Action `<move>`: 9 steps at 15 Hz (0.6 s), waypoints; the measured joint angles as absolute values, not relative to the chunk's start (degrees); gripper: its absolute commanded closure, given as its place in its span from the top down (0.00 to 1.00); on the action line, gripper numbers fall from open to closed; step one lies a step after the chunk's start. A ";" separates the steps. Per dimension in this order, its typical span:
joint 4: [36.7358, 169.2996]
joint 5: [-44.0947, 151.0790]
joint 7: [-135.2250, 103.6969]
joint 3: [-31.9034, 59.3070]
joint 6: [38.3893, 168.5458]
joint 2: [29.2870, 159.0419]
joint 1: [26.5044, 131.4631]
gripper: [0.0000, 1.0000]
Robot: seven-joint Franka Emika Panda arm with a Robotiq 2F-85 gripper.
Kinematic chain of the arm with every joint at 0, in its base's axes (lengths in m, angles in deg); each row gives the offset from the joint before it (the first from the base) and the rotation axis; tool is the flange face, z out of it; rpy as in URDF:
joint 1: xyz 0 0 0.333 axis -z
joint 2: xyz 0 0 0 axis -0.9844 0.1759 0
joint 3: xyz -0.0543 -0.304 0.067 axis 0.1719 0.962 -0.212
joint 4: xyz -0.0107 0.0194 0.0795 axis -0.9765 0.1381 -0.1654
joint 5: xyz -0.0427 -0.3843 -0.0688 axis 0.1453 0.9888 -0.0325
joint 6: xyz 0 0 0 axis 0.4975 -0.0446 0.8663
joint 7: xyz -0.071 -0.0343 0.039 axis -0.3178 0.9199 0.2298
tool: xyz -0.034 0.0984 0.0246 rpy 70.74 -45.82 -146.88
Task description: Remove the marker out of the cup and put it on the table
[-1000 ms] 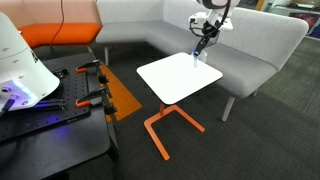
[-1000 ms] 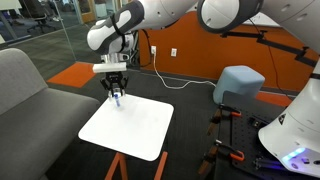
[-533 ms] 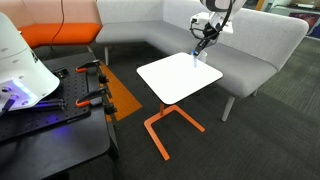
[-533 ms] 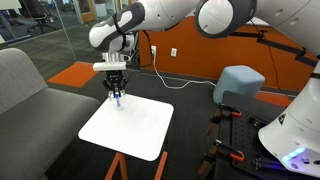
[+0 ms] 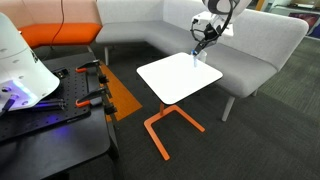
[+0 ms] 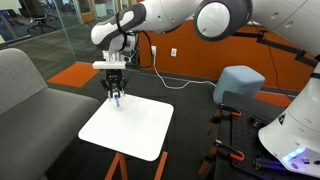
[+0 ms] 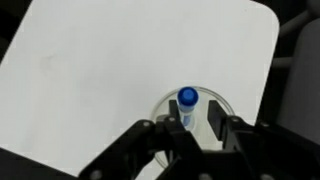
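Marker [image 7: 187, 98]: upright inside the cup [image 7: 205, 97], blue cap up, suiting your overhead grasp.
Gripper [image 7: 196, 115]: directly above the cup, fingers flanking the marker; pinching or loose, cannot tell.
Table [image 7: 100, 70]: beneath the cup.

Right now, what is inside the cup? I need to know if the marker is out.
The marker stands inside the cup, one end up, in the wrist view. The claw covers its lower part and the cup's near rim; whether it is gripped cannot be seen.
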State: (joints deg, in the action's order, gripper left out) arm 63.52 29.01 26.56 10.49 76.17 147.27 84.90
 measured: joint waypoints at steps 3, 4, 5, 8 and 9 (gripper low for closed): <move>62.18 29.00 26.56 10.26 75.35 147.90 85.21 0.05; 61.84 29.00 26.56 10.25 75.32 148.01 85.26 0.05; 61.50 29.00 26.56 10.25 75.31 148.07 85.32 0.05; 60.25 29.00 26.56 10.25 75.30 148.07 85.45 0.05; 59.68 29.00 26.56 10.25 75.30 148.02 85.50 0.05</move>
